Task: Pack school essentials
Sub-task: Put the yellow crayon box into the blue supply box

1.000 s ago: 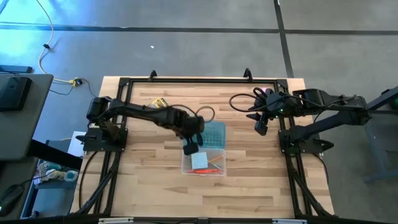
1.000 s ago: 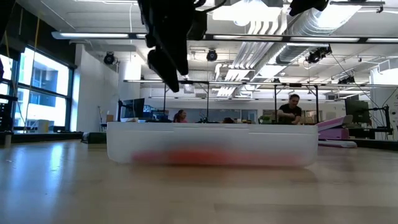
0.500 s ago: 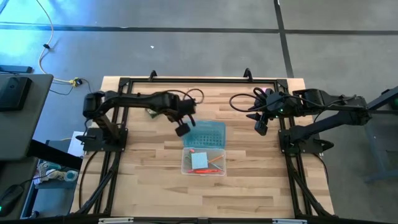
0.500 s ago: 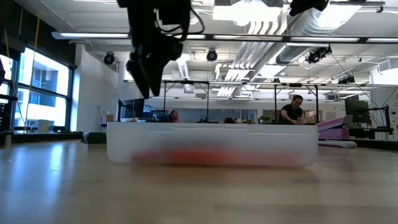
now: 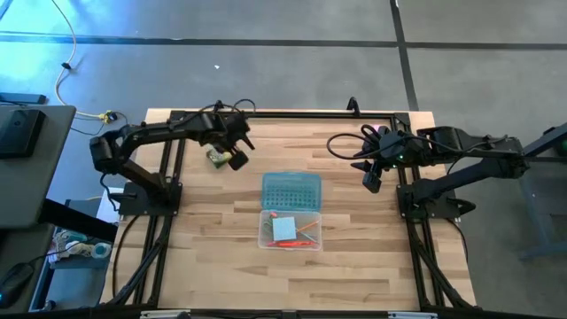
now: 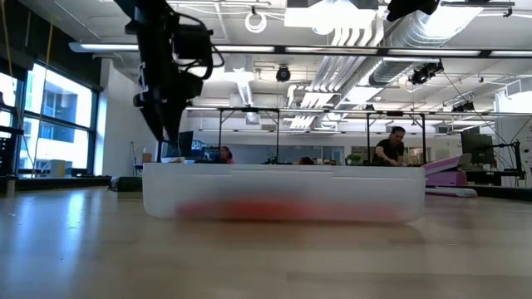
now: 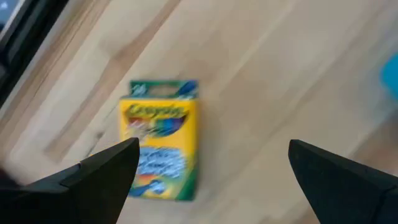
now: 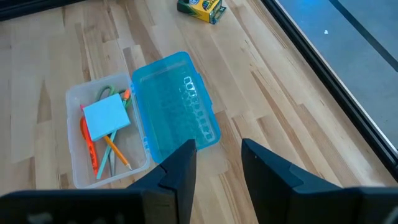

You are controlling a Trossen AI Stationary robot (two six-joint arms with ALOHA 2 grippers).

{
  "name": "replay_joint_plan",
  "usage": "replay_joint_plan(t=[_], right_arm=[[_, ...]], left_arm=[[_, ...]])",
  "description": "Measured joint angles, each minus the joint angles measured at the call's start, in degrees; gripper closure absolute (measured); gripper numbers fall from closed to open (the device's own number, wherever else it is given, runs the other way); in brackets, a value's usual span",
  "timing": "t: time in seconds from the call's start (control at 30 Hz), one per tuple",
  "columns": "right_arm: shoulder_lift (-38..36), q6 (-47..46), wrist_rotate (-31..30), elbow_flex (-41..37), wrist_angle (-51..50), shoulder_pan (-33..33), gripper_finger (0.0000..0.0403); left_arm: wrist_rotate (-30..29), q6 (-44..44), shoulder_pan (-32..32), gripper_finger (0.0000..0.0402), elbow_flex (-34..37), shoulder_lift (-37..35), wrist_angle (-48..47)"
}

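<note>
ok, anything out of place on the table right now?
The crayon box and a pink-purple item by the right arm: the box lies flat on the wood, apart from the open case that holds the other items. The open left gripper is over it. Nothing spilled or damaged.

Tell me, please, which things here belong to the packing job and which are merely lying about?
Belong to the job:
- crayon box, out on the table under the open left pincer
- blue note pad, orange pen and pencils, already in the clear case

Lying about:
- cables by the waiting right pincer
</note>
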State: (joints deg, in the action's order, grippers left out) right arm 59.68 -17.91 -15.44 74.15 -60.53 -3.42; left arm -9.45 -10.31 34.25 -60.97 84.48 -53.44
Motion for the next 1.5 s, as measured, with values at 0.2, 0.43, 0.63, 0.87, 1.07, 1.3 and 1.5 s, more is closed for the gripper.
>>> replay_joint_plan(t=[0.2, 0.43, 0.63, 0.87, 1.07, 1.3, 1.5], right_arm=[[-0.01, -0.01, 0.02, 0.00, -0.01, 0.00, 0.0286], [-0.01, -0.01, 0.02, 0.02, -0.01, 0.02, 0.0286], [-0.02, -0.01, 0.02, 0.00, 0.00, 0.02, 0.0286], [-0.01, -0.02, 0.02, 0.00, -0.01, 0.01, 0.0286], [-0.02, 0.00, 0.01, 0.01, -0.01, 0.01, 0.0286], [0.00, -0.02, 0.02, 0.02, -0.01, 0.00, 0.0286], [-0.01, -0.01, 0.01, 0.00, -0.02, 0.00, 0.0286]], left_arm=[[3.06, 7.25, 8.41, 0.0002, 3.38, 0.53, 0.07], [4.79, 12.20, 14.49, 0.0002, 7.49, 0.54, 3.42], [4.74, 16.30, 15.62, 0.0002, 9.80, 0.71, 6.82], [6.03, 18.17, 16.05, 0.0002, 12.51, 0.71, 10.61], [6.84, 18.72, 16.03, 0.0002, 12.92, 1.11, 12.27], [6.37, 17.58, 15.43, 0.0002, 12.83, 3.53, 12.75], [6.97, 15.94, 15.18, 0.0002, 12.83, 5.54, 13.17]])
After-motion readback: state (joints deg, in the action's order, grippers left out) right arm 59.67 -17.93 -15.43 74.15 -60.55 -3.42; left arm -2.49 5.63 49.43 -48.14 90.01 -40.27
